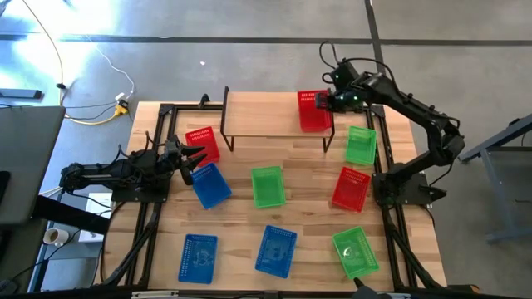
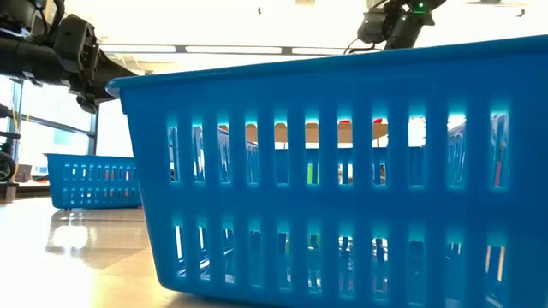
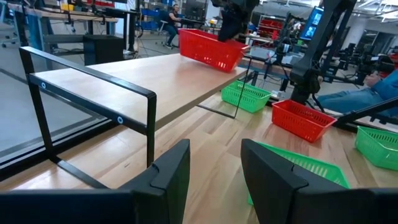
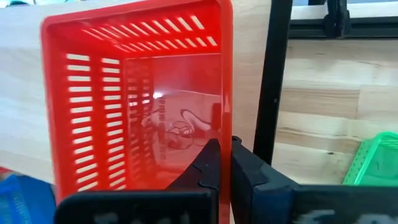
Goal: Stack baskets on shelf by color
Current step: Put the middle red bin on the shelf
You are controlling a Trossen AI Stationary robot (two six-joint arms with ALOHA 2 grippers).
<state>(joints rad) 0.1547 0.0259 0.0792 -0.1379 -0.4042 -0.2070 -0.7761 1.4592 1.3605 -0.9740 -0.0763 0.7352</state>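
- Near edge of the table: two blue baskets and, one green basket.
- Mid-table: green, red, green.
- Left gripper hangs with fingers spread and empty, between a blue basket and a red one.
- Far side: right gripper is pinched on the wall of a red basket, tilted at the right end of the shelf.
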